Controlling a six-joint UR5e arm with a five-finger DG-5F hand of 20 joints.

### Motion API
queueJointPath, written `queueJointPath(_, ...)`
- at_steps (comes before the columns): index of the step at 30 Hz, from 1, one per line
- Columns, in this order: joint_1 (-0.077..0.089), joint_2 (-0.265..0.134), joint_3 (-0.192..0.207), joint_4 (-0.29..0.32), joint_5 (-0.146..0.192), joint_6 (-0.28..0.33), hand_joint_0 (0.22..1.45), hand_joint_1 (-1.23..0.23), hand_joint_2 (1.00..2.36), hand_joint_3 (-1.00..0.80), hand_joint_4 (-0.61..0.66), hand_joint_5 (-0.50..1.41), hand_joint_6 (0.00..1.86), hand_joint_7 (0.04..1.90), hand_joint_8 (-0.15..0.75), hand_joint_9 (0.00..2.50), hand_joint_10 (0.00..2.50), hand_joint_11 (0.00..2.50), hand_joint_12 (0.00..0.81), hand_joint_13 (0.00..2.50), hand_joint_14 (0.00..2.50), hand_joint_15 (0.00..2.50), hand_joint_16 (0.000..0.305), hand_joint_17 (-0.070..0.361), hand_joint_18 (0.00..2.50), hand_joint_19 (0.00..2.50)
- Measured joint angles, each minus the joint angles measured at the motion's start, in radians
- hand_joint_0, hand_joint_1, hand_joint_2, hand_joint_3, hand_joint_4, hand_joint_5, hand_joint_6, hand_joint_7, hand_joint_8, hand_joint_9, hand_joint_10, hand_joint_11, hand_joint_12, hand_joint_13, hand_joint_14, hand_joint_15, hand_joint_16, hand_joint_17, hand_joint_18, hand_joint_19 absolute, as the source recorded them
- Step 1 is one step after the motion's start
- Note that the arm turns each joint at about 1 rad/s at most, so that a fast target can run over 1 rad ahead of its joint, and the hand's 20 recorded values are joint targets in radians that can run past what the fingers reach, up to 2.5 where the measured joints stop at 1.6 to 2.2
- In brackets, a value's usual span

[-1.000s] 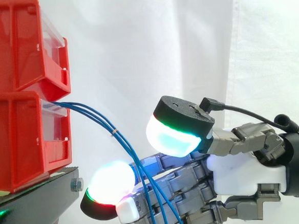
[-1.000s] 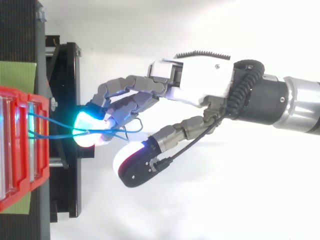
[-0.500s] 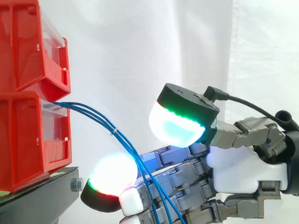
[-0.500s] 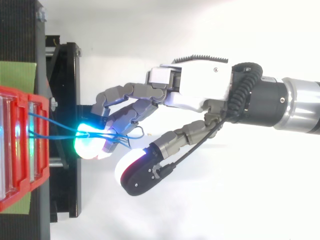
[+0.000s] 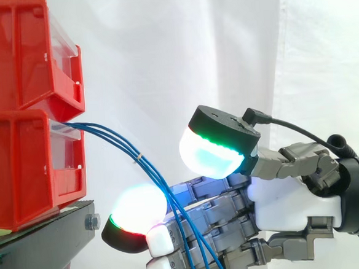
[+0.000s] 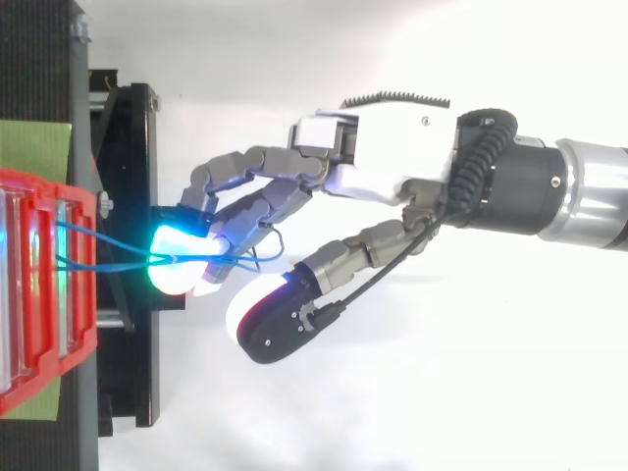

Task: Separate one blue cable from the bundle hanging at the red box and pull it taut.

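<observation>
Two red bins (image 5: 22, 170); three blue cables (image 5: 115, 139) — one bundle; one black stand (image 5: 45, 242); one hand (image 5: 289, 201).

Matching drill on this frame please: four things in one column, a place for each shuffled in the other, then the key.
Things:
1. blue cables
2. upper red bin
3. black stand
4. hand

Places:
A. at the bottom, carrying the stack
B. comes in from the right edge of the side view, lower than the cables' exit
C. stacked on the lower red bin
D. come out of the lower red bin's front and hang down across the hand

Pairs: 1-D, 2-C, 3-A, 4-B
</observation>
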Motion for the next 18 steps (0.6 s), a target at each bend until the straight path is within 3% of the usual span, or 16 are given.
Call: queueJointPath(18,-0.024,0.0,0.003,-0.008,-0.023,-0.012,0.68,-0.79,1.0,-0.46,0.3,-0.14,0.5,1.09,0.359,0.86,0.01,0.42,0.271,0.8,0.01,0.21,0.025,0.055,0.71,0.19)
